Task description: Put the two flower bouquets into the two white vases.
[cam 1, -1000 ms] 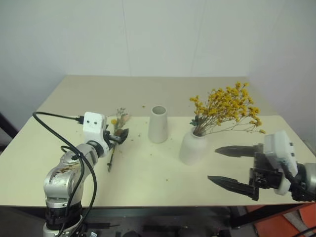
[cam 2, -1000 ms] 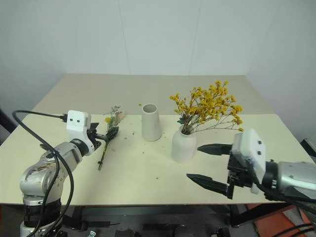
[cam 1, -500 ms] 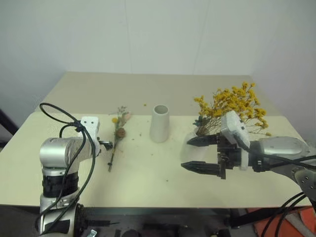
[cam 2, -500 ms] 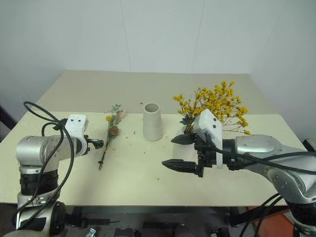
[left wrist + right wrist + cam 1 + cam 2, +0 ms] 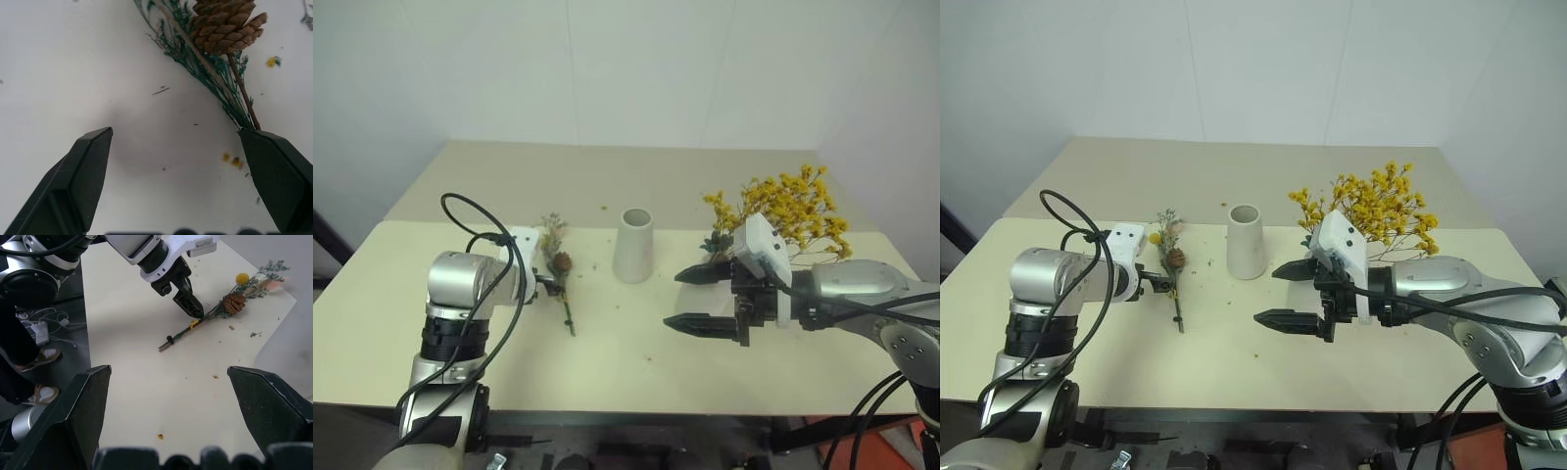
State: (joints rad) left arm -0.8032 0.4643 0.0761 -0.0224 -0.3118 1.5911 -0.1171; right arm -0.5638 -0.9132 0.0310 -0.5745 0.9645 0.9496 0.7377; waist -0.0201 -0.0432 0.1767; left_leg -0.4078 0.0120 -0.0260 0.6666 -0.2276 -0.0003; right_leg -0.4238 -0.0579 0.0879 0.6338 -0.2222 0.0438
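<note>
With the sprig (image 5: 558, 274) lying flat at nine o'clock of the empty tall vase (image 5: 632, 245), the left gripper (image 5: 181, 181), jaws apart, should straddle the stem below the pinecone (image 5: 225, 27) before closing, while the right gripper (image 5: 1291, 292) hangs spread and empty.

Two head cameras look forward and down over the desk (image 5: 607, 362) from 6 o'clock. The left wrist camera sits very near the sprig (image 5: 215, 54); the right one sees it from farther off.
</note>
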